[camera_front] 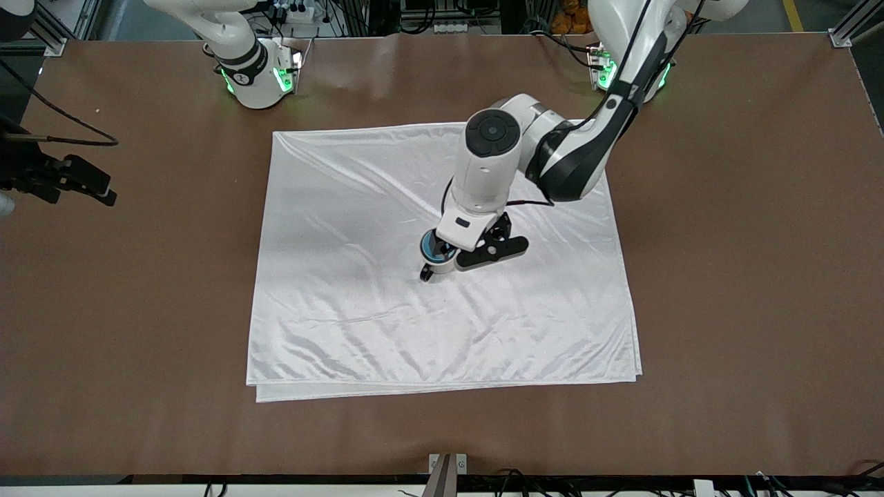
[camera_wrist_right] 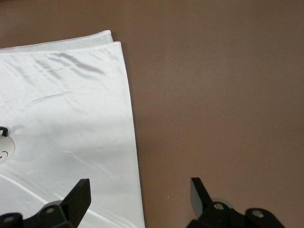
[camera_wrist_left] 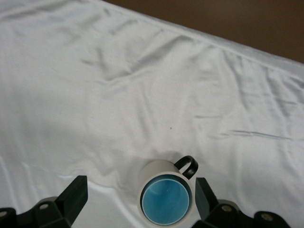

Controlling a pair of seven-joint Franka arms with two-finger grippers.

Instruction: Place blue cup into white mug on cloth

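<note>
- Blue cup [camera_wrist_left: 166, 204] sits nested inside the white mug [camera_wrist_left: 160, 171] mid-cloth [camera_front: 359, 324]; placement looks done.
- Left gripper [camera_wrist_left: 137, 199] hangs over the mug, fingers spread wide, holding nothing.
- Right gripper [camera_wrist_right: 140, 194] waits off the cloth's edge, open and empty; I only need to retreat.

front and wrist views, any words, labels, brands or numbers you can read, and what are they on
No readable text in any view.
white mug with the blue cup inside it: no print showing.
cloth: plain.
left gripper, open around the mug: no label showing.
right gripper, open over the cloth's edge and the table: no label showing.
Arm bases: green lights only, no lettering legible.
</note>
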